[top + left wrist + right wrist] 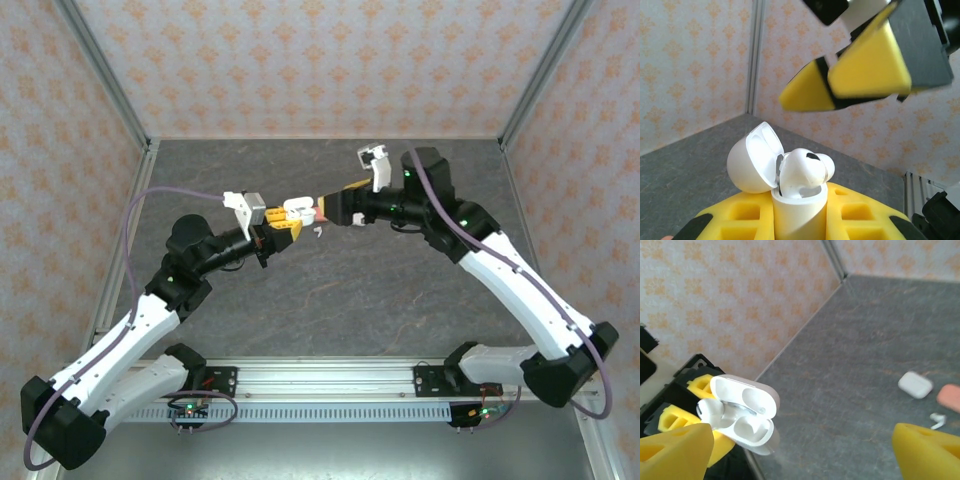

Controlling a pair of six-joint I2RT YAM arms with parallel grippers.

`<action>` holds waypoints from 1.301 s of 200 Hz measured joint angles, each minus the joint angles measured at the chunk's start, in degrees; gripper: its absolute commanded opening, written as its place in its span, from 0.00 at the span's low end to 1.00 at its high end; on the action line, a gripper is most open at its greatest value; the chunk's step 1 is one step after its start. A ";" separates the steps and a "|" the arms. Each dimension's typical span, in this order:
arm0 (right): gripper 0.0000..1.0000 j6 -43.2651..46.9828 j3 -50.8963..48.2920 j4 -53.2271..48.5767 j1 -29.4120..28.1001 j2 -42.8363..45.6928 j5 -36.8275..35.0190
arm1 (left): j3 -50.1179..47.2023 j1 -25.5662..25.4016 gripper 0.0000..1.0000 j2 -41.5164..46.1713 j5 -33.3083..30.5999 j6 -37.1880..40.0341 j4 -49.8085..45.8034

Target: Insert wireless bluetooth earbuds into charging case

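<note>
My left gripper [799, 216] is shut on the white charging case [799, 207], holding it upright with its lid [752, 159] hinged open. One white earbud [804, 169] sits in a slot of the case, its head sticking out. In the right wrist view the same case [747, 426] shows that earbud [710, 412] in one slot and the other slot bare. My right gripper [800, 460] stands open just above and beside the case, nothing between its yellow fingers [675, 450]. In the top view both grippers, left [283, 228] and right [325, 206], meet at the case [297, 211] above the table's middle.
On the grey table below lie a closed white case [915, 384], a coral case [950, 396] and a loose white earbud [938, 417]. A small white earbud [317, 232] shows under the grippers in the top view. Patterned walls enclose the table on three sides.
</note>
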State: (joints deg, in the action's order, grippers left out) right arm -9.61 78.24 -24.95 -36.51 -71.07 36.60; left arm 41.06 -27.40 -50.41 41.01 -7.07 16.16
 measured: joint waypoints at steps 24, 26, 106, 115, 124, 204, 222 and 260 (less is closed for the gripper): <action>0.99 -0.24 0.22 -0.39 -1.88 -2.99 1.38 | 0.00 0.00 0.00 -0.22 0.02 0.00 0.09; 0.99 -0.24 0.26 -0.42 -2.03 -3.21 1.53 | 0.00 0.00 0.00 -0.24 0.02 0.00 0.09; 0.99 0.42 2.49 -0.76 -3.32 -5.18 3.21 | 0.02 0.00 0.00 -0.74 0.02 0.00 0.15; 0.99 0.63 2.69 -1.25 -3.32 -5.31 2.58 | 0.02 0.00 0.00 -0.74 0.02 0.00 0.15; 0.99 0.85 2.91 -1.79 -3.32 -5.38 1.99 | 0.02 0.00 0.00 -0.74 0.02 0.02 0.13; 0.99 1.22 3.30 -2.36 -3.32 -5.35 2.05 | 0.04 0.00 0.00 -1.51 0.02 0.04 0.11; 0.99 0.98 3.30 -1.44 -3.32 -5.25 3.34 | 0.04 0.00 0.00 -1.51 0.02 0.04 0.07; 0.99 0.59 3.28 -0.55 -3.32 -5.05 4.37 | 0.04 0.00 0.00 -1.51 0.02 0.04 -0.04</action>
State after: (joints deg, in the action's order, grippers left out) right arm -9.02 81.52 -25.50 -39.83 -76.12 40.97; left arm 41.10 -27.40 -51.92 41.04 -7.03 16.12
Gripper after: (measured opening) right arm 0.992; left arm 0.202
